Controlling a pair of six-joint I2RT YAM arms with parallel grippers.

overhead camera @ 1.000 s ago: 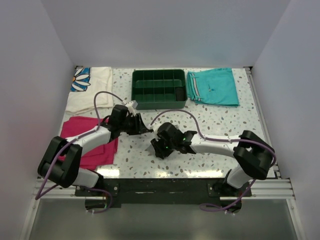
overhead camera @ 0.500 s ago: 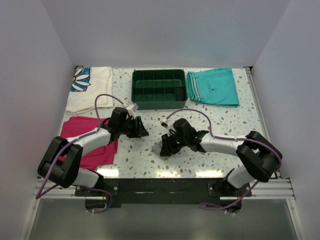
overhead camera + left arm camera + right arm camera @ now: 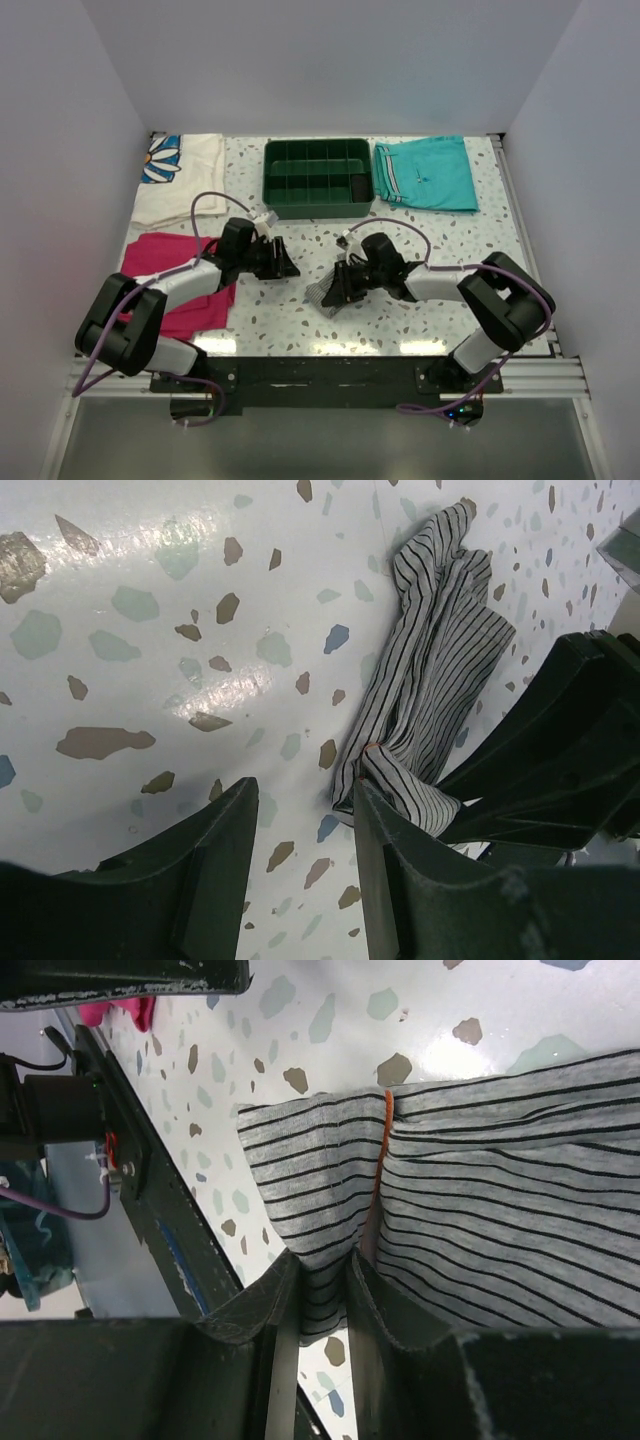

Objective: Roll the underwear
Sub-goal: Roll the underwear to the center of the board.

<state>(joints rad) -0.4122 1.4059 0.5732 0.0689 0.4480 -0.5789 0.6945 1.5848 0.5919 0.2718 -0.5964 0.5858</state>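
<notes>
early in the job, by the look of it: gathering an edge, with no roll formed yet. pinching the underwear (image 3: pixel 480 1190) at a fold beside the reddish trim (image 3: pixel 381 1150) with the right gripper (image 3: pixel 322 1265), fingers pressed together on the cloth. holding the left gripper (image 3: pixel 303 790) spread and bare, just beside the garment's near end and not touching it. lying crumpled in a long bunch on the speckled table (image 3: pixel 470 235), between the two arms and well apart from the tray (image 3: pixel 315 207). next, probably: drawing the cloth out flat and straight, then bringing in the left gripper to pin or share the edge before turning it over on itself; calling for a gentle pull, since thin fabric like this likely slips and bunches. hard to make out from above, with most of the garment hidden under the right gripper and only a striped corner showing. cut off at the frame edge in the right wrist view, so no telling the full shape there. impossible to judge how deep the bite goes.
</notes>
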